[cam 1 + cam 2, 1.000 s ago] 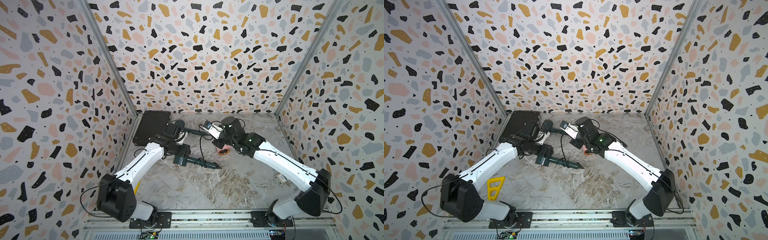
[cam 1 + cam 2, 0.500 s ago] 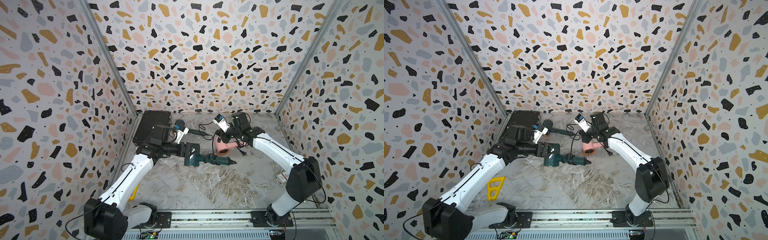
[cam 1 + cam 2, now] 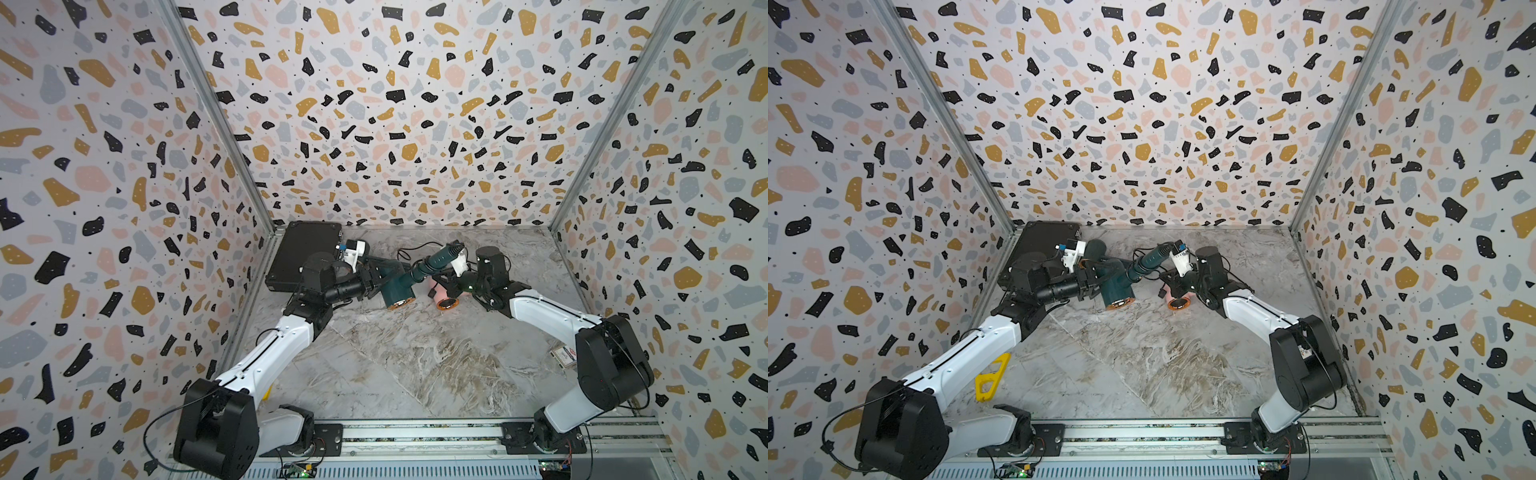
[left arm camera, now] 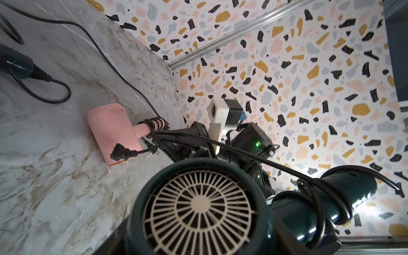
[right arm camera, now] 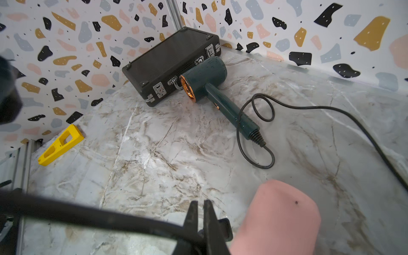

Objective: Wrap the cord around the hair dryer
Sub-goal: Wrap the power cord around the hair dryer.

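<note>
1. Your left gripper (image 3: 371,283) is clamped on the barrel of the dark green hair dryer (image 3: 395,286). It holds the dryer near the back of the table (image 3: 415,353), with the handle slanting toward your right gripper (image 5: 200,206).
2. Your right gripper is pinched shut on the cord (image 5: 88,216), which loops around that handle in the left wrist view.
3. A pink dryer (image 3: 445,298) lies just beside it, and a second green dryer (image 5: 205,75) rests against the black case (image 5: 167,59).

tops: high, front, downward | wrists: close, low, perhaps sharing pink dryer (image 4: 108,129)
</note>
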